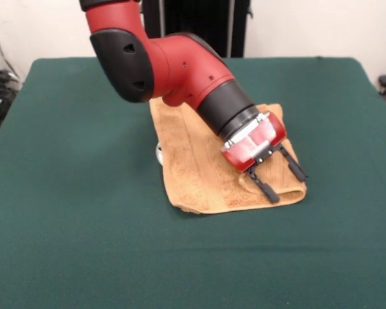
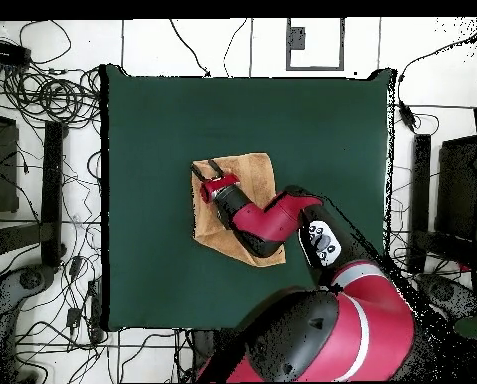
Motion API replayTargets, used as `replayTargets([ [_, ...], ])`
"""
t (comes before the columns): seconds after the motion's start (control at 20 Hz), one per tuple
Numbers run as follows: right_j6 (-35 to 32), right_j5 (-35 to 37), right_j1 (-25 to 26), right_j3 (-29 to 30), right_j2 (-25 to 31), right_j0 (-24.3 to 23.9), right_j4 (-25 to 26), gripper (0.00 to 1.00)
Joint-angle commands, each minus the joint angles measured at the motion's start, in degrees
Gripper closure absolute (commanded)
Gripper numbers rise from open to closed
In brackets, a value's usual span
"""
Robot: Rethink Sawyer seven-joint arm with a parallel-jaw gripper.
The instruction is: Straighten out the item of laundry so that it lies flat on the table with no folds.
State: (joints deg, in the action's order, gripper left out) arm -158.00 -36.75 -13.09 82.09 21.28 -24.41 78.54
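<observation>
So you've got one golden-tan terry-cloth towel (image 1: 206, 167) sitting roughly mid-counter, a bit toward the robot's edge, well away from all four corners of the big dark green felt-topped counter (image 1: 83, 225). It's clearly not flat yet: it looks doubled over, with a flap folded back over the near right corner as the front camera sees it and a layered look along its sides.

Your red and black arm is angled down over the towel, and the gripper (image 1: 278, 172) has its two black fingers spread apart, not pinching anything. The tips sit right at that fold, at the towel's corner that points toward the front camera's right. Whether they actually touch the cloth I can't tell.

My read is you're in the reach-and-grab step, lining up on the fold. Next move, I'd guess, needs you to get one finger under just the top layer, close on it, then lift and drag it out toward the open counter away from the robot so the fold peels open. Grab both layers and you'll just slide the whole thing around.

Count: one towel, one gripper, one counter. There's a small pale roundish thing (image 1: 159, 153) peeking out at the towel's side edge, can't tell what it is
</observation>
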Motion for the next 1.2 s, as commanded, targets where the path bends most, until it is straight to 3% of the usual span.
replayTargets([
  [0.05, -18.97, 3.0, 8.03, -3.19, 7.23, 2.76, -1.94, 0.0],
  [0.2, -15.67, 5.22, 8.06, -1.37, 6.43, 2.59, -6.75, 0.0],
  [0.4, -8.51, 10.21, 3.49, 1.42, 1.96, 4.18, -10.4, 0.0],
  [0.55, -12.68, 12.66, 2.11, 2.13, 2.33, 3.28, -5.08, 0.0],
  [0.7, -22.0, 13.01, 2.77, 0.78, 3.4, 2.86, 3.93, 0.0],
  [1.2, -19.88, 17.57, -3.77, 3.15, -0.9, 4.01, 8.2, 0.0],
])
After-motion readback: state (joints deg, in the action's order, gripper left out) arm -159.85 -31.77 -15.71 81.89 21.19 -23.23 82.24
